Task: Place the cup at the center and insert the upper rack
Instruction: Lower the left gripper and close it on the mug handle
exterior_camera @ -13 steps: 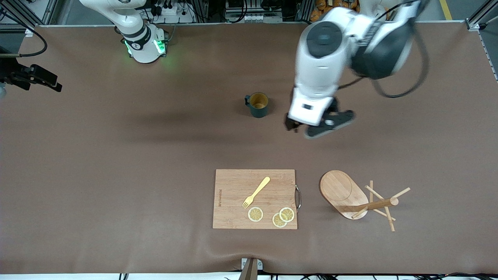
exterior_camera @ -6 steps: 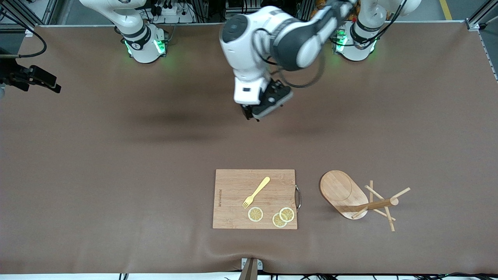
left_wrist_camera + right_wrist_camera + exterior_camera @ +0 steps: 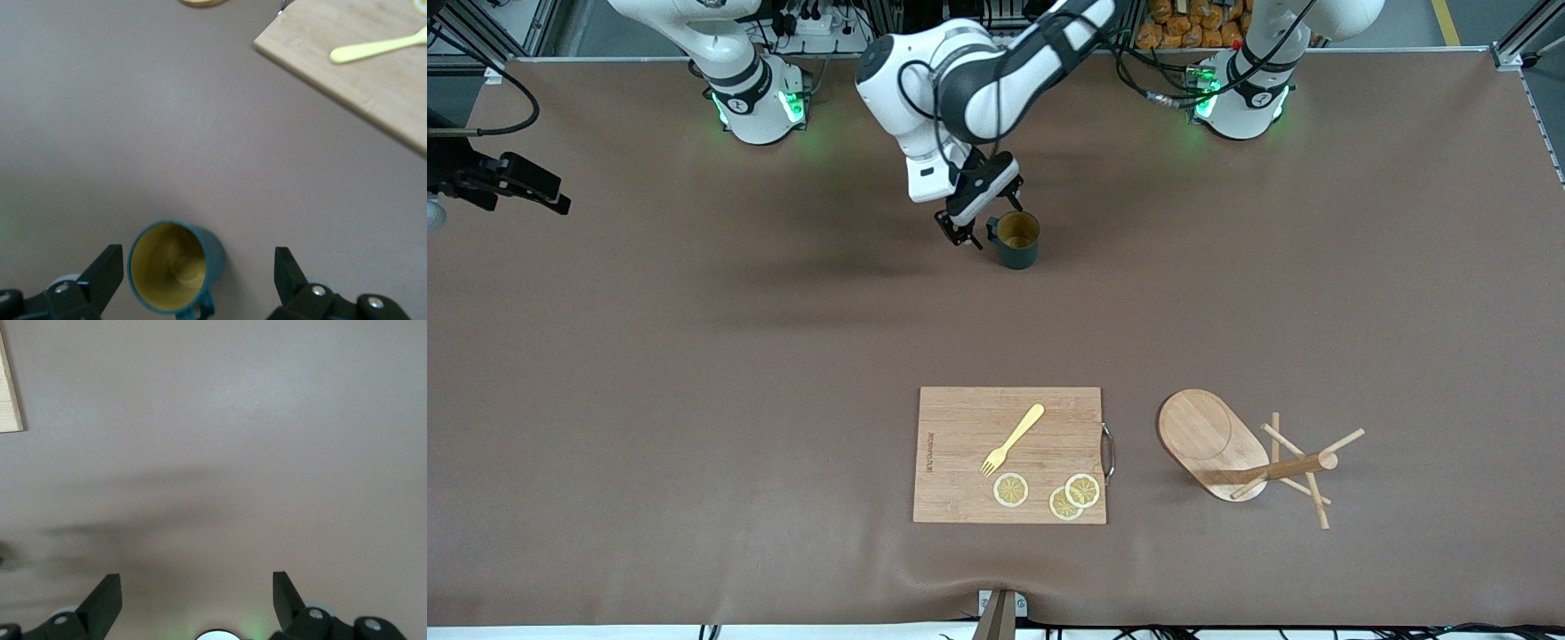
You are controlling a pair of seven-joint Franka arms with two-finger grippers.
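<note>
- Right now the left gripper [image 3: 980,219] hangs well above the table [image 3: 694,356], higher than the cup [image 3: 1016,239], on the side where the cup's handle points.
- Its fingers [image 3: 100,277] stand wide apart and hold nothing; in the left wrist view the cup [image 3: 175,265] sits between them, closer to one finger than the other, touching neither as far as can be seen.
- The cup stands upright in the middle of the table's width, closer to the edge where the robots' bases stand than to the front camera's edge, its yellowish inside showing.
- The upper rack [image 3: 1249,458] lies tipped on its side near the front edge, toward the left arm's end, its oval base on edge and its post and pegs resting on the table.
- Just beside it, toward the right arm's end, lies a cutting board [image 3: 960,480] with a yellow fork [image 3: 1012,439] and three lemon slices [image 3: 1048,492] on it.
- The right gripper [image 3: 197,603] waits over bare table, well apart from the task's things, with its fingers spread wide and empty.
</note>
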